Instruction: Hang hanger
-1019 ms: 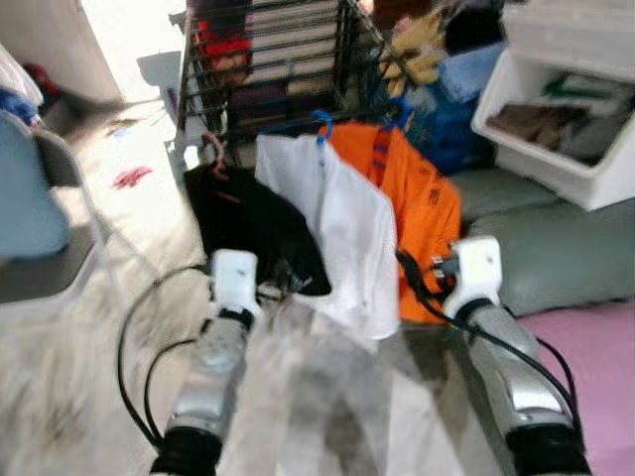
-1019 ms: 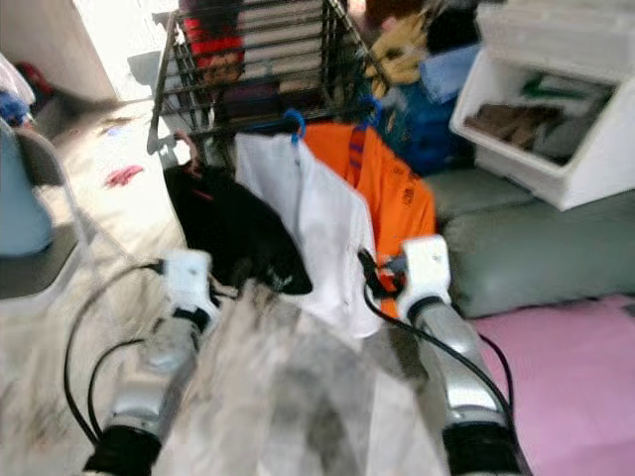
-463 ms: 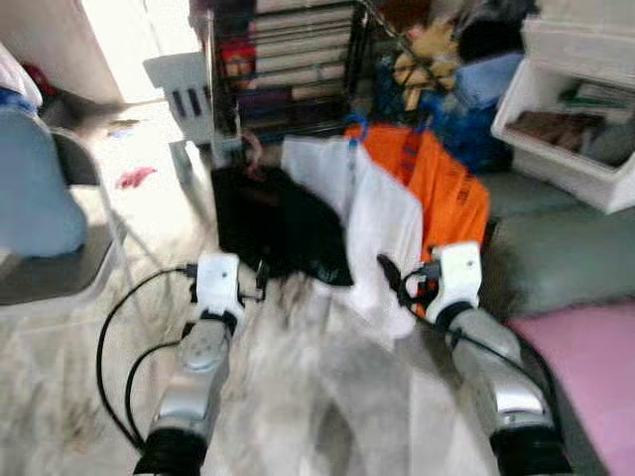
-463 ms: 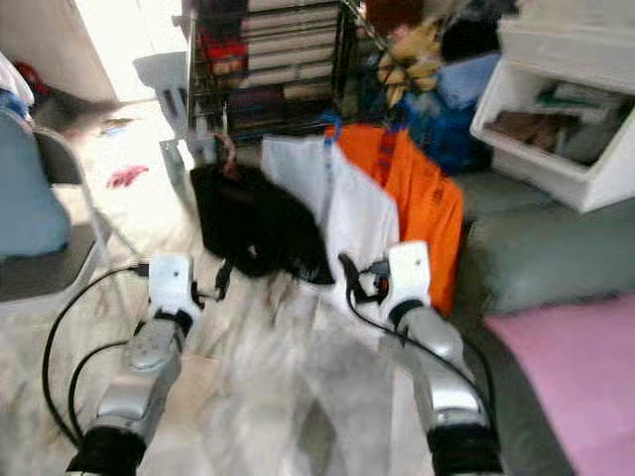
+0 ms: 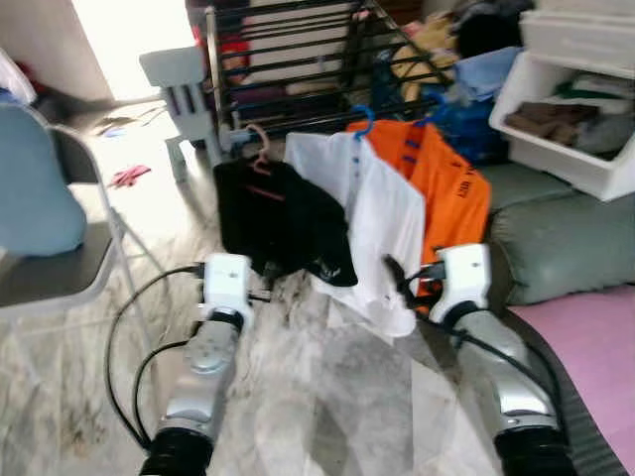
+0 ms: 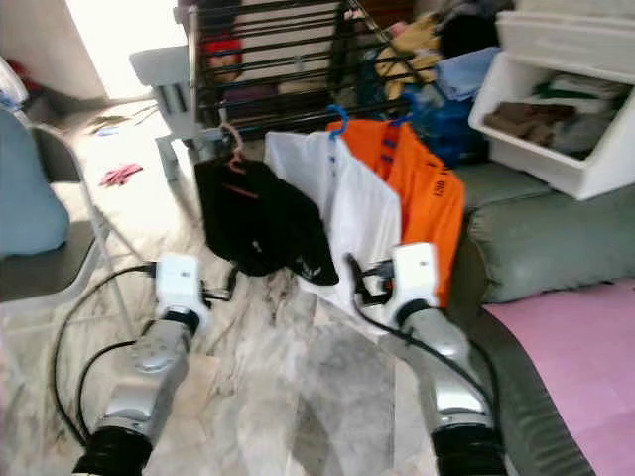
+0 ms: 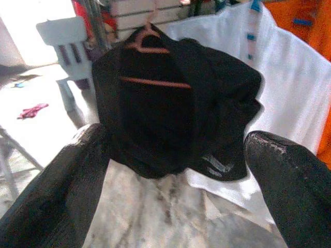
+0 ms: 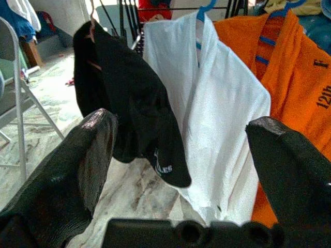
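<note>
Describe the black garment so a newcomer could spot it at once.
Find the black metal drying rack beyond both arms. Three garments hang along its near edge; the black shirt is leftmost, beside the white shirt. It alone hangs on a pink hanger; its neighbours' hangers are blue.

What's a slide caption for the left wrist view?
Open left gripper faces a black shirt on a pink hanger, white shirt beside it.

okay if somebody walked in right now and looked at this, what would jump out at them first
Most likely the three garments hanging in a row on the black drying rack: a black shirt on a pink hanger, a white shirt beside it on a blue hanger, and a bright orange shirt behind that. Next, the left gripper and right gripper, both open, held out low before the clothes above the marble floor.
</note>
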Tool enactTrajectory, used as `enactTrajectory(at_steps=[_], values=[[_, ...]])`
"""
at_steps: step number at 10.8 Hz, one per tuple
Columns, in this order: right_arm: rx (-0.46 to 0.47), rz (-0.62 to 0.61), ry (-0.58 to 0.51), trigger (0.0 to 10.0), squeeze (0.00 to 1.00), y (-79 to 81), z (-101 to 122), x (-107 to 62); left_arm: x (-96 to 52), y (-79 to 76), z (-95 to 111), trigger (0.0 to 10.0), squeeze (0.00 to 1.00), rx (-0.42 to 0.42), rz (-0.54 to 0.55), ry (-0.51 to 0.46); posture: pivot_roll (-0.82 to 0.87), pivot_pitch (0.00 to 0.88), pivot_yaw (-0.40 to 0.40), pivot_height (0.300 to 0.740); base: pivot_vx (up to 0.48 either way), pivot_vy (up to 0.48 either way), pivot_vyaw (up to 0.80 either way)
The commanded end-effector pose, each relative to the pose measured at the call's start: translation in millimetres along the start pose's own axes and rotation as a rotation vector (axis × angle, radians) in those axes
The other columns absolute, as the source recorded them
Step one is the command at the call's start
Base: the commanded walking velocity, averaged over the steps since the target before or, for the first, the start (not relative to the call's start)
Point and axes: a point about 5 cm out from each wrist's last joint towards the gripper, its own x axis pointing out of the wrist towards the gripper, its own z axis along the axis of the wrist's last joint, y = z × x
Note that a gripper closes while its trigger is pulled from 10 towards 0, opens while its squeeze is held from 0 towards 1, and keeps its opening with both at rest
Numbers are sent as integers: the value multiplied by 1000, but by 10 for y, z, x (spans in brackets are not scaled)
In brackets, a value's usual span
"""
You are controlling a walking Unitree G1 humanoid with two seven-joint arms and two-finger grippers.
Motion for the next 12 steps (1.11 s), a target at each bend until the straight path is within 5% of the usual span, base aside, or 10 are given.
enactTrajectory(at_steps=[1,12], values=[[-14,3,-11,10000,0,-22,35,-17,15,-52,22,10000,0,5,-6,-8,-186,0,88,740,0,0,0],[-4,11,-6,10000,0,-9,19,-23,19,-38,-8,10000,0,7,11,7,-187,0,84,740,-228,0,80]])
